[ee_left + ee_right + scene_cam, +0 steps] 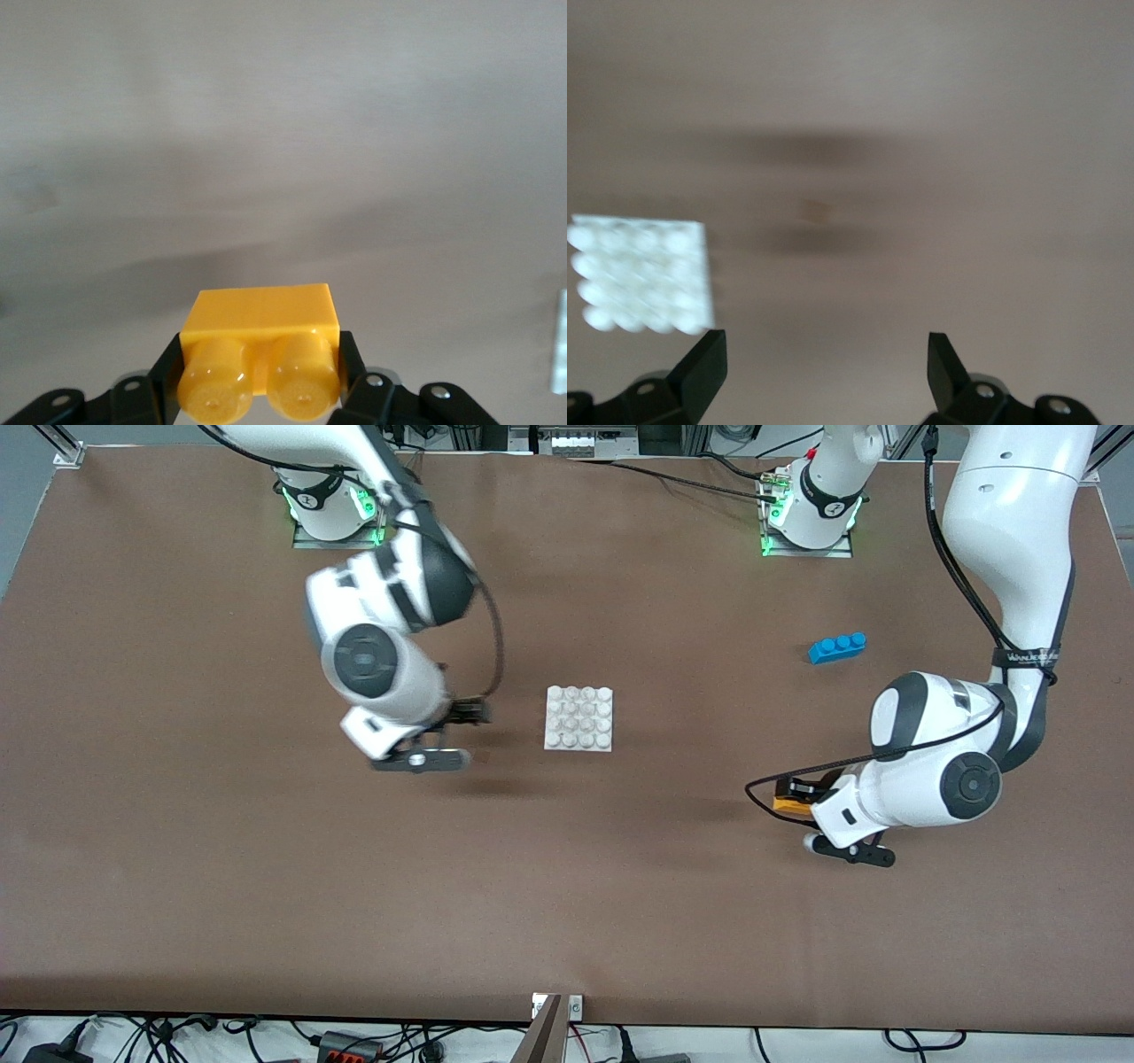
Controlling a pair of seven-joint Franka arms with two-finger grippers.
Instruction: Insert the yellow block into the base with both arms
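i see left gripper [259, 390] clamped on block [261, 350], long axis spanning the fingers, studs toward wrist camera; right gripper [824, 367] wide open, empty, beside base [579, 718].

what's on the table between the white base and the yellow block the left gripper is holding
Nothing: in the front view only bare brown table runs from the base to the yellow block in the left gripper. The blue brick sits off that line.
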